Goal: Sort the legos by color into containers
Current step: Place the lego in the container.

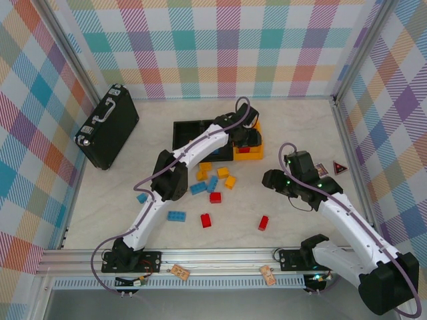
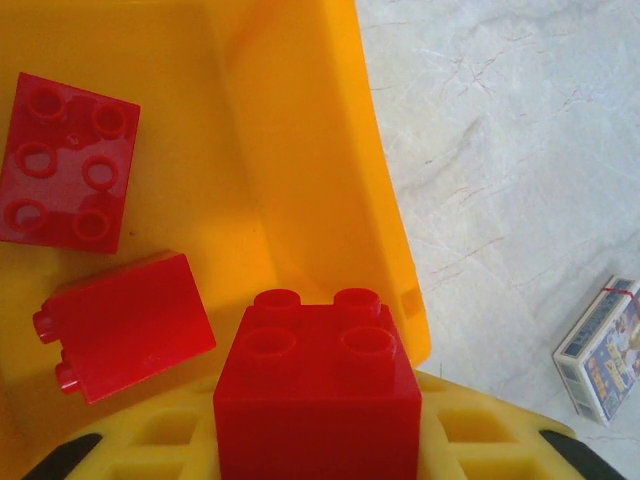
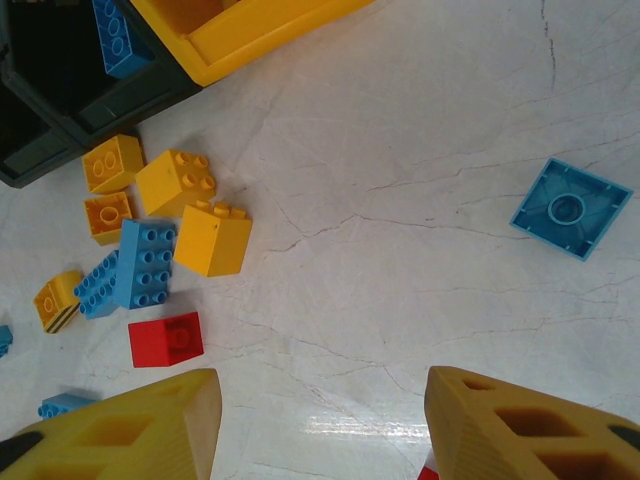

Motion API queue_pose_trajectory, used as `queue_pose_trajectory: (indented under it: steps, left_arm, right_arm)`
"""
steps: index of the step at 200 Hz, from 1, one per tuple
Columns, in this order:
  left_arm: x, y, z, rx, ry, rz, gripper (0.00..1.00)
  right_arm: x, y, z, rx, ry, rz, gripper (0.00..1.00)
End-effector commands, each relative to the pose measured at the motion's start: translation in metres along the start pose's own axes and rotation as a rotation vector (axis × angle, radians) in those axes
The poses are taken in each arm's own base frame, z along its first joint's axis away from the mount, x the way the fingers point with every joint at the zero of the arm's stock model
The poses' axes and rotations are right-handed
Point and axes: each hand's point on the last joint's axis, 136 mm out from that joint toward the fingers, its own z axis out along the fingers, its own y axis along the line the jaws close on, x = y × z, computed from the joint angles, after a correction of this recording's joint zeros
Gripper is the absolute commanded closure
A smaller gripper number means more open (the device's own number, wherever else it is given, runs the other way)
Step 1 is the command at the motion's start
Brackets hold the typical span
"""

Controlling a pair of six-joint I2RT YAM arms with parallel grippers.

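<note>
With the deposit step in hand, the left pincer (image 1: 247, 138) was clenched on a red brick (image 2: 316, 385) over the yellow bin (image 2: 300, 150) holding two red bricks (image 2: 70, 160), so release was judged next, while the right pincer (image 3: 325, 425) hung released above loose bricks (image 3: 213, 238) on the surface (image 3: 400, 250).

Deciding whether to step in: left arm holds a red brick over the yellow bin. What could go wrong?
The red brick in the left gripper hangs near the rim of the yellow bin; released here, it might clip that rim and tumble onto the table. It could bounce off the two red bricks inside.
</note>
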Motion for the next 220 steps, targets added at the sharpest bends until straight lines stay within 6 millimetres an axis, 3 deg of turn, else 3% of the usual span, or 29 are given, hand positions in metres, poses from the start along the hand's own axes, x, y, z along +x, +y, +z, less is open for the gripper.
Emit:
queue_pose_trajectory:
  steps: [1, 24, 52, 83, 120, 179, 220]
  left_arm:
    - [0.005, -0.003, -0.002, -0.008, 0.023, -0.009, 0.73]
    - [0.004, -0.002, -0.003, -0.009, 0.019, -0.014, 0.59]
    - [0.000, -0.009, -0.011, 0.013, 0.006, -0.011, 0.51]
    - [-0.002, -0.019, -0.027, 0.032, -0.007, -0.003, 0.51]
    - [0.002, -0.031, -0.061, 0.068, -0.029, 0.014, 0.50]
    - [0.039, -0.028, -0.109, 0.153, -0.036, 0.022, 0.50]
    - [0.079, -0.008, -0.131, 0.179, -0.007, 0.036, 0.49]
  right_arm:
    - [0.002, -0.005, -0.002, 0.014, 0.002, 0.006, 0.43]
    - [0.002, -0.004, -0.003, 0.010, 0.001, 0.005, 0.43]
    - [0.002, -0.005, -0.003, 0.010, 0.000, 0.004, 0.43]
    - [0.000, -0.004, -0.004, 0.007, -0.006, 0.000, 0.43]
    - [-0.003, -0.005, -0.006, 0.021, -0.007, -0.004, 0.43]
    - [-0.010, -0.035, 0.000, 0.195, 0.019, 0.073, 0.33]
    - [-0.015, -0.057, 0.025, 0.294, 0.072, 0.150, 0.30]
